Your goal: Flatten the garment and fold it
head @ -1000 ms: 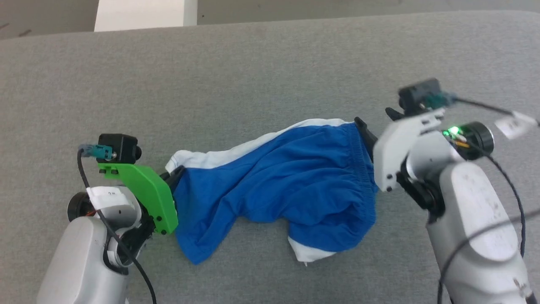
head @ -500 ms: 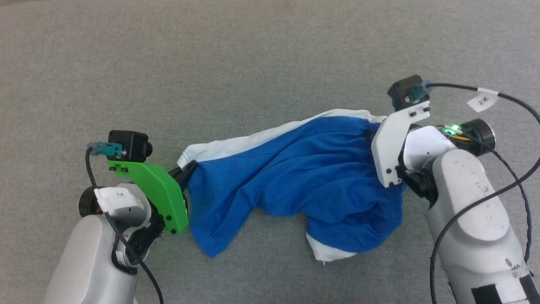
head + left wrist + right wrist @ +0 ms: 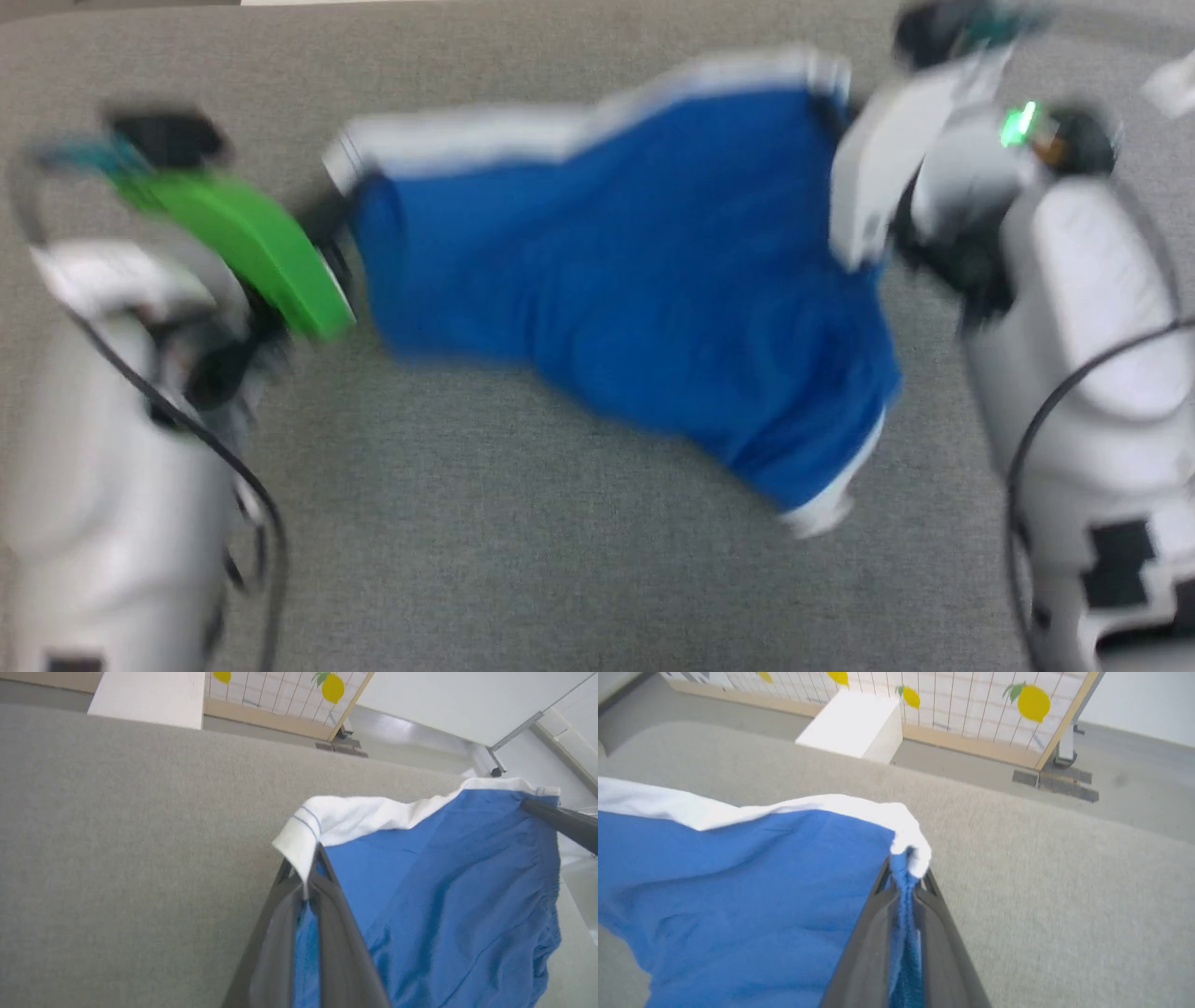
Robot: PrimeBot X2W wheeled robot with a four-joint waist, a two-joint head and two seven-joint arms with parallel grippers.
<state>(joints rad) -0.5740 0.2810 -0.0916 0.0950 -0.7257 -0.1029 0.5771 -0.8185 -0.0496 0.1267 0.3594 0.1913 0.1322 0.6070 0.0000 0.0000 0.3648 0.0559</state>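
Blue garment [image 3: 635, 271], left pincer [image 3: 303, 872], right pincer [image 3: 906, 872] gripping

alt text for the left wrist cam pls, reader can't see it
The left gripper is shut on the white-banded corner of the blue garment, which stretches across to the right gripper at its far corner. A grey fabric surface lies beneath, with a white block and a lemon-print screen beyond it.

Soft matt blue cloth on the garment [image 3: 616, 280], white trim [image 3: 373, 812] equally dull, grey surface [image 3: 523, 579] coarse woven fabric, green bracket [image 3: 252, 243] smooth plastic.
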